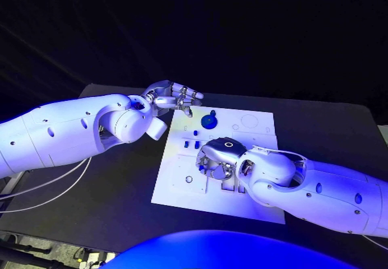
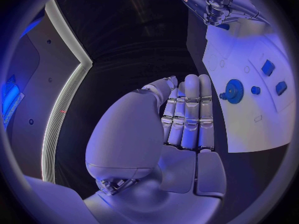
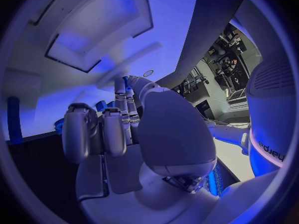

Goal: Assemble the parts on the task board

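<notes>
Board lies mid-surface, right hand working low over its slots.
To seat a blue part well, lower it squarely; whether the right fingers, curled down, hold one I cannot tell. Left hand hovers beside the board's far corner near the gear, fingers straight together, holding nothing.

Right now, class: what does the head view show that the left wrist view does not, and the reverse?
Head view only: the whole board on the black table, and both white arms.

Left wrist view only: the left robot hand from behind, fingers straight and side by side, holding nothing.

Both: the blue gear on the board, small blue parts beside it, and the right robot hand reaching down onto the board.
</notes>
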